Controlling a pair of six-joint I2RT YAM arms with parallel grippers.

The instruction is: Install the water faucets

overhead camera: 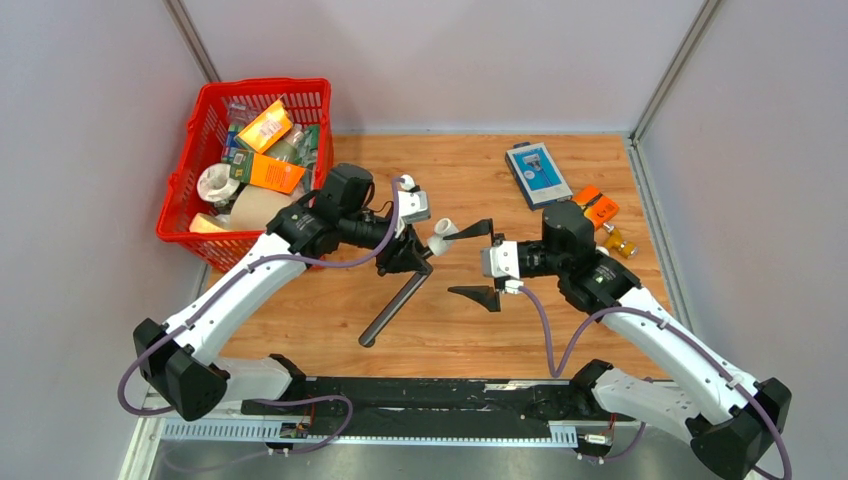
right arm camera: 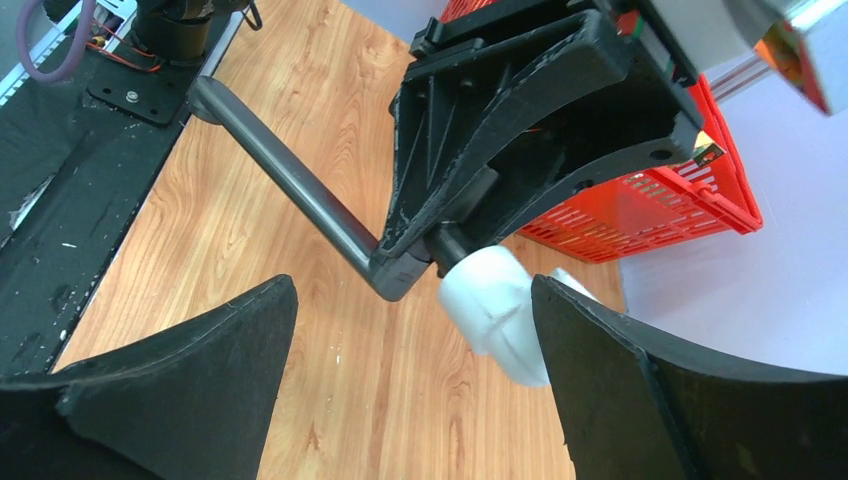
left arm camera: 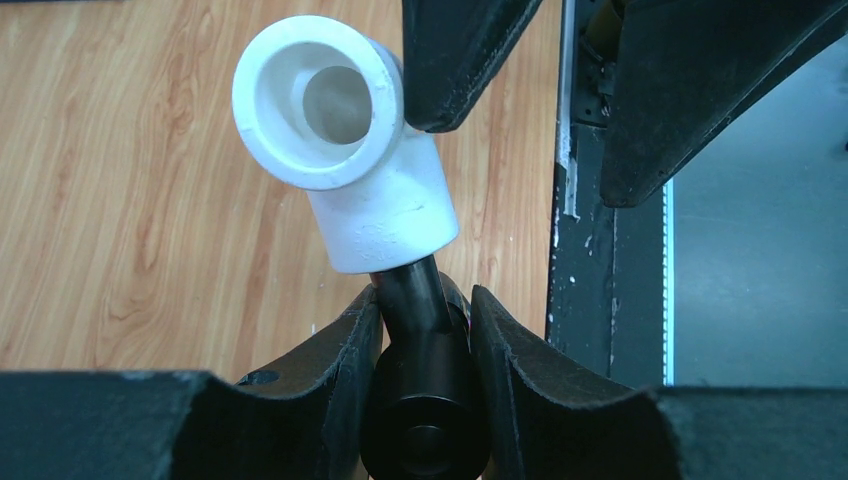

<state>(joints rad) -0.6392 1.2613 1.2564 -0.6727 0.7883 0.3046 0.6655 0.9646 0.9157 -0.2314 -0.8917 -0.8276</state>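
The dark faucet point(overhead camera: 395, 300) is held above the wooden table, its long rod slanting down to the near left. My left gripper point(overhead camera: 408, 252) is shut on the faucet's short side branch point(left arm camera: 425, 380). A white elbow fitting point(overhead camera: 443, 232) sits on the end of that branch point(left arm camera: 345, 150). My right gripper point(overhead camera: 478, 262) is open, its jaws spread wide. One right finger point(left arm camera: 460, 50) stands against or very close to the elbow's side. In the right wrist view the rod point(right arm camera: 290, 180) runs back to the upper left.
A red basket point(overhead camera: 185, 200) full of packets stands at the back left. A blue-grey box point(overhead camera: 537, 172), an orange item point(overhead camera: 598, 207) and a small amber bottle point(overhead camera: 618, 242) lie at the back right. A black rail point(overhead camera: 420, 395) runs along the near edge.
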